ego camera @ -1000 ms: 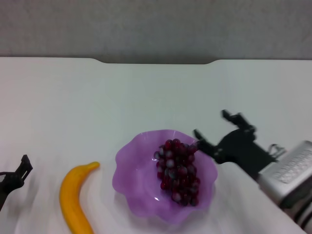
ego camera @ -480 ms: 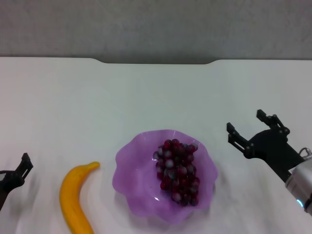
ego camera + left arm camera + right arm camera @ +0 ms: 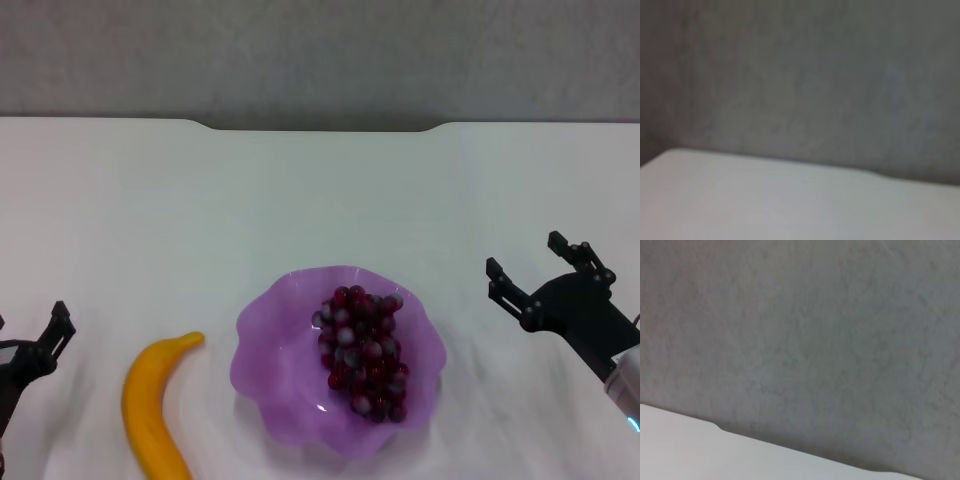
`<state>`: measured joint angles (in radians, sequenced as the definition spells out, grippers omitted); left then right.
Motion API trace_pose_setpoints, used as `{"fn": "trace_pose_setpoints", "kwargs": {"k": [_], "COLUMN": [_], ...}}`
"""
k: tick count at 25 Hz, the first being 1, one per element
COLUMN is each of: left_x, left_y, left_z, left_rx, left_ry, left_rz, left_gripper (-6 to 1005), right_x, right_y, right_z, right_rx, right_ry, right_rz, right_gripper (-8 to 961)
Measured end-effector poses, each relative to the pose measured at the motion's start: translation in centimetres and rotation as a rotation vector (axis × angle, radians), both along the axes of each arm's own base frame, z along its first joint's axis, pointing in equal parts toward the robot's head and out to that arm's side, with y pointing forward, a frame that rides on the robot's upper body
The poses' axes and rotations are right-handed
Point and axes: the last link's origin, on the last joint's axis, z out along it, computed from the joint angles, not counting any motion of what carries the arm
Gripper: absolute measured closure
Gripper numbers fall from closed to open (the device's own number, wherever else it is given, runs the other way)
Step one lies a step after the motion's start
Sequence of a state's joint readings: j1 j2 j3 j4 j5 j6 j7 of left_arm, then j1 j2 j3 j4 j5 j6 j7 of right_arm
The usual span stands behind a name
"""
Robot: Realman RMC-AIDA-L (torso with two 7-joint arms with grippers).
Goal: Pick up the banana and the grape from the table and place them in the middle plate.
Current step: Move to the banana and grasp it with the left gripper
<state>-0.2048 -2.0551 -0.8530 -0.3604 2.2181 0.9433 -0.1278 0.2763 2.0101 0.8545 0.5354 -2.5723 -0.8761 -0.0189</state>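
head view has the interesting stuff, so going mostly off that. the big change over the last second: the right gripper was sitting right at the edge of the middle plate, practically over the bunch, and it has since backed away to the robot's right. now it hangs over bare table, well apart from the plate, fingers spread wide with nothing between them.

the grape is lying inside the plate, on its right half, not touching anything else. so my read is the grape half of the job is done and the right arm is just clearing out.

the banana is the leftover. it lies on the table just beside the plate's left rim, not touching it as far as i can see, one tip pointing toward the plate, other end running out of view toward the robot.

the left gripper is at the left edge, near the banana but apart from it. it has crept a bit farther into view than half a second ago. only part of it shows, but it's spread.

both wrist views show just the wall and a strip of table, no help.

guessing the left arm takes the banana next, since it's the closer one.
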Motion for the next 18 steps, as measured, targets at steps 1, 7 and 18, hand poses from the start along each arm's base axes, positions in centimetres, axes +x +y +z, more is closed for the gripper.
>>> {"fn": "trace_pose_setpoints", "kwargs": {"k": [1, 7, 18], "left_x": [0.3, 2.1, 6.2], "left_y": [-0.2, -0.7, -0.3], "left_z": [0.1, 0.1, 1.1], "left_rx": [0.007, 0.049, -0.015], "left_ry": [0.003, -0.033, -0.136], "left_rz": [-0.023, -0.119, -0.231], "left_gripper": [118, 117, 118], "right_x": [0.1, 0.7, 2.0], "right_y": [0.0, -0.2, -0.4], "right_z": [0.0, -0.1, -0.2], "right_rx": [-0.002, -0.011, -0.030], "right_ry": [0.002, -0.009, -0.039], "right_rz": [-0.002, -0.022, -0.071], "right_gripper": [70, 70, 70]}}
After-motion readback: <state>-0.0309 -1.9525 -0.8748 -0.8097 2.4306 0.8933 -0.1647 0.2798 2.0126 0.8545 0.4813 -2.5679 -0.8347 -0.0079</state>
